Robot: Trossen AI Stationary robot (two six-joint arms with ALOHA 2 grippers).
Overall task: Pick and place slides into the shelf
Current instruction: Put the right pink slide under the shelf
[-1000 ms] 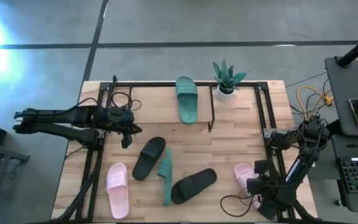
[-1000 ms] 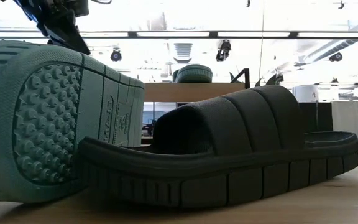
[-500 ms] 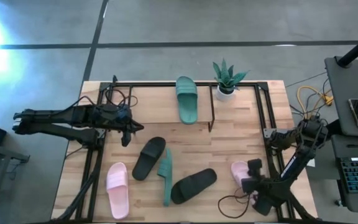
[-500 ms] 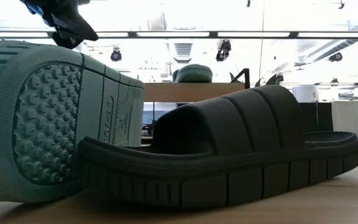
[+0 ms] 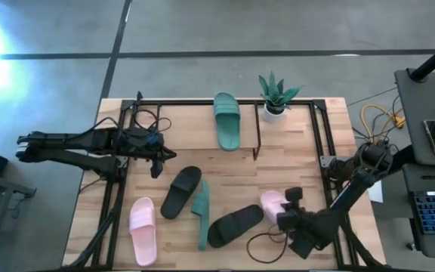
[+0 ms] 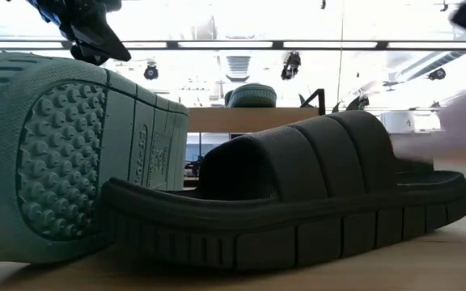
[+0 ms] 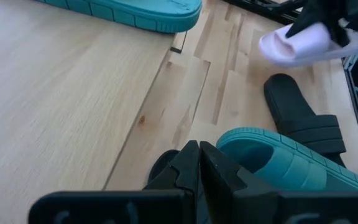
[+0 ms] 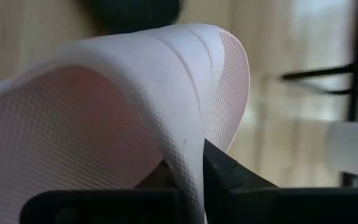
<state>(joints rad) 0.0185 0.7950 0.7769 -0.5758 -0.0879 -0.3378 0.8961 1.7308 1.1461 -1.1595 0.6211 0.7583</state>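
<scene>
My right claw [image 5: 291, 219] gripped a pink slide [image 5: 272, 204] over the pale-wood table [image 5: 285, 162] — left claw [image 7: 199, 163] pinched closed, empty; ceiling lights behind.

Left hand [image 5: 155, 160] closed, hovering at table's left, right hand [image 5: 289, 212] clamped, low near front.

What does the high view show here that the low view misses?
Only the high view shows the whole plant, the pink slide lying on the table, and the right hand shut on the other pink slide. Only the low view shows the room's ceiling lights. Both show the green slide on edge beside a black slide.
</scene>
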